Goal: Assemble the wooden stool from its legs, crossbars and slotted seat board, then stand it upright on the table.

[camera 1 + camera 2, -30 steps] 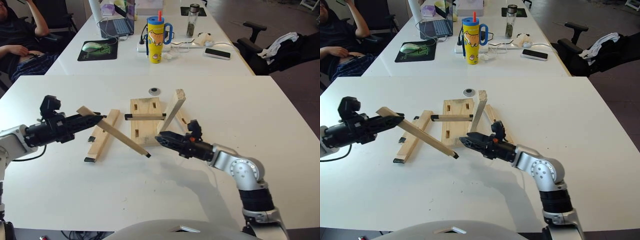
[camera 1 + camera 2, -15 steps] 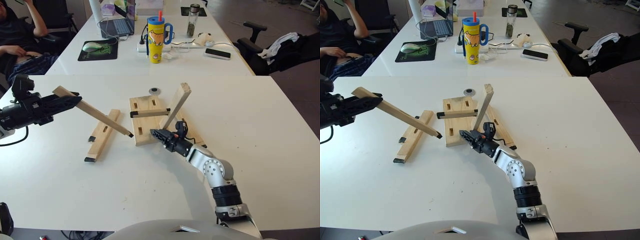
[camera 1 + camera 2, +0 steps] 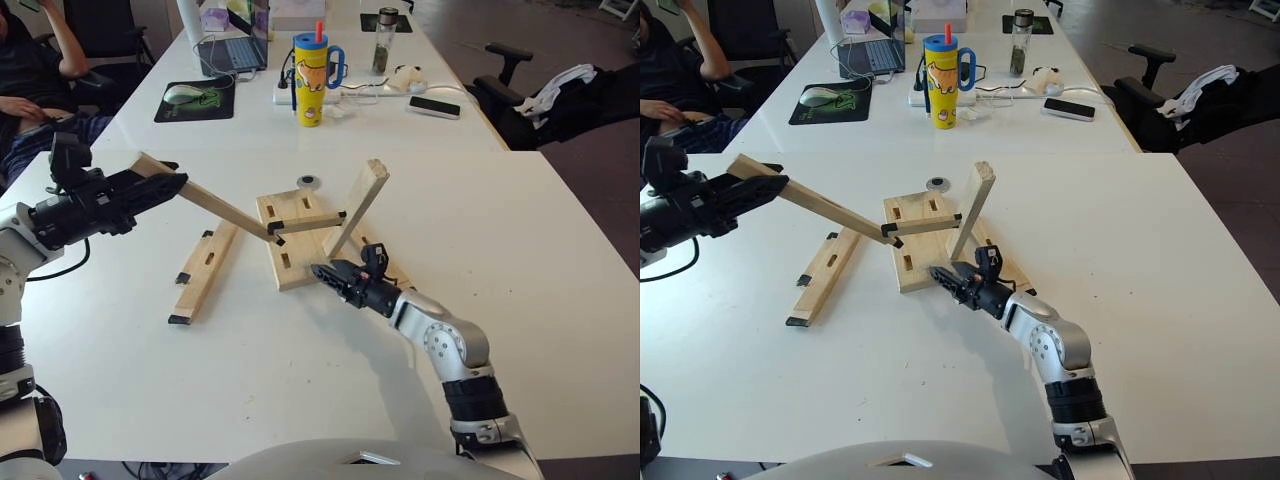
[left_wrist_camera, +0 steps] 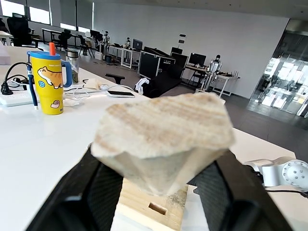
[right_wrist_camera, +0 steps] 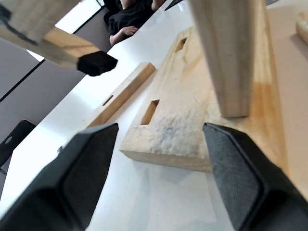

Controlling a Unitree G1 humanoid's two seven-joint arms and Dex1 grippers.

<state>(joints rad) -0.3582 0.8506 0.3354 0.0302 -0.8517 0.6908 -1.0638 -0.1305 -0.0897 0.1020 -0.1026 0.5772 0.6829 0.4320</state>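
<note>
- On the white surface (image 3: 150,380), centre: seat board (image 3: 297,268), pale raw wood, a flat rectangle cut with small rectangular slots. It lies face-flat, with its long axis running from near to far and slanted a little.
- Leaning leg (image 3: 358,205): square-section bar of pale wood with visible grain. Its foot is on the right part of the seat board and its top tilts up and off to the right.
- Crossbar (image 3: 310,223): thin wooden bar with black ends, lying crosswise over the far half of the seat board.
- Held leg (image 3: 225,212): long square bar, rough sawn at the end I grip and black-capped at the other. Its long axis slopes down from my left toward the board. The cap is at the crossbar's left end; I cannot tell whether they touch.
- Left gripper (image 3: 165,186): black fingers clamped on the held leg's upper end, raised above the surface.
- Flat leg (image 3: 205,272): slotted bar lying on the surface left of the board, with a black cap at its near end.
- Right gripper (image 3: 325,275): low at the board's near edge, with its padded fingers spread wide and nothing in them.
</note>
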